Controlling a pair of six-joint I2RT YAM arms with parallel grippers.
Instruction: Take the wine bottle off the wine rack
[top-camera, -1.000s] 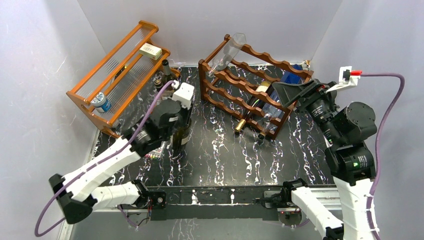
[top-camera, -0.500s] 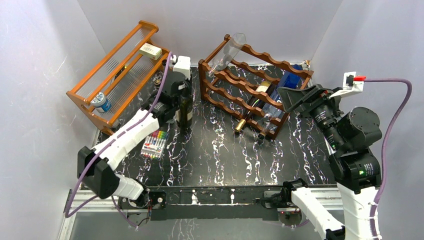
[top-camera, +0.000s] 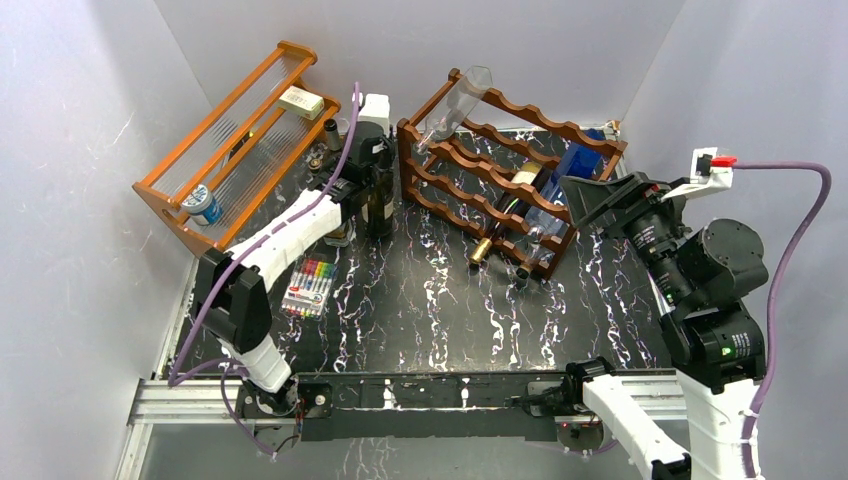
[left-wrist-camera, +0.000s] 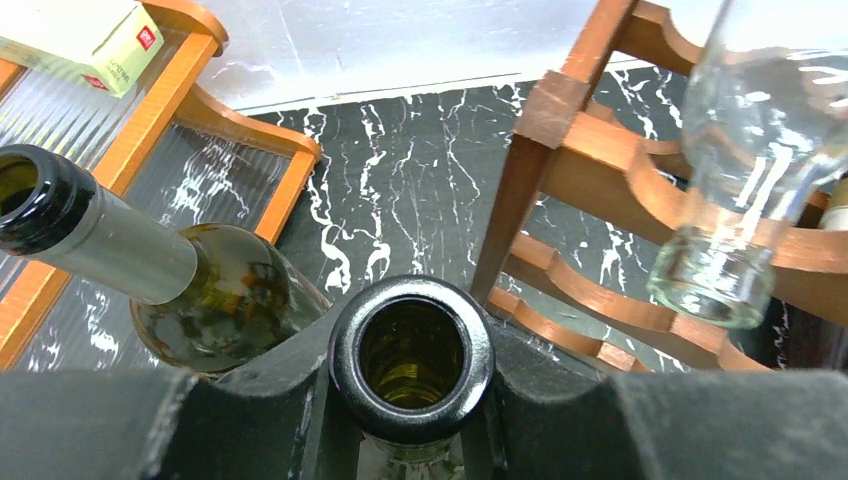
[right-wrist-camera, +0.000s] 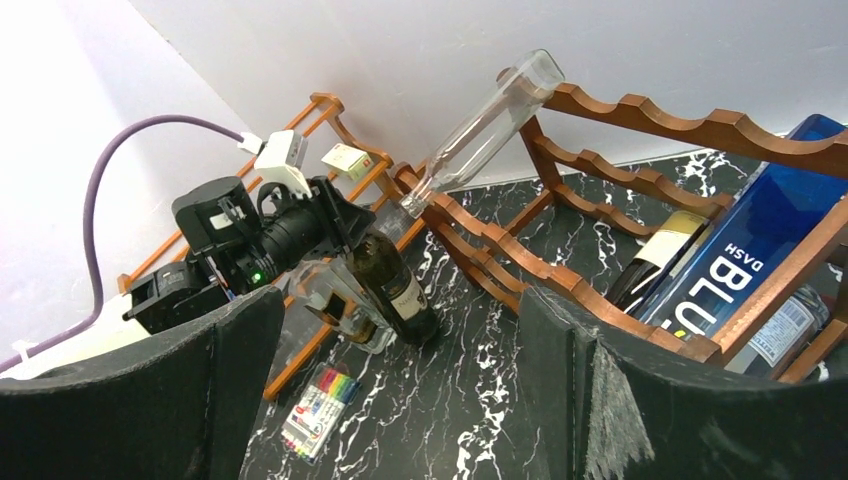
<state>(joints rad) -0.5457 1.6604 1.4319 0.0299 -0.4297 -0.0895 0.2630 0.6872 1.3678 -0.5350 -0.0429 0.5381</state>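
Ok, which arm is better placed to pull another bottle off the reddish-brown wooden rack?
Right. The right gripper is open, facing the reddish-brown wooden rack beside the blue box; the left gripper is shut on the dark glass wine bottle.

Glossy dark-green glass of the wine bottle (left-wrist-camera: 412, 360) meets the matt black plastic of the left gripper (left-wrist-camera: 412, 420). The table (top-camera: 430, 300) is polished black, veined white like marble. The wine rack (left-wrist-camera: 555, 105) is smooth reddish-brown wood with a soft sheen; the shelf (left-wrist-camera: 135, 145), varnished orange wood with ribbed clear slats. The tilted bottle (right-wrist-camera: 478, 135) is clear, shiny glass.
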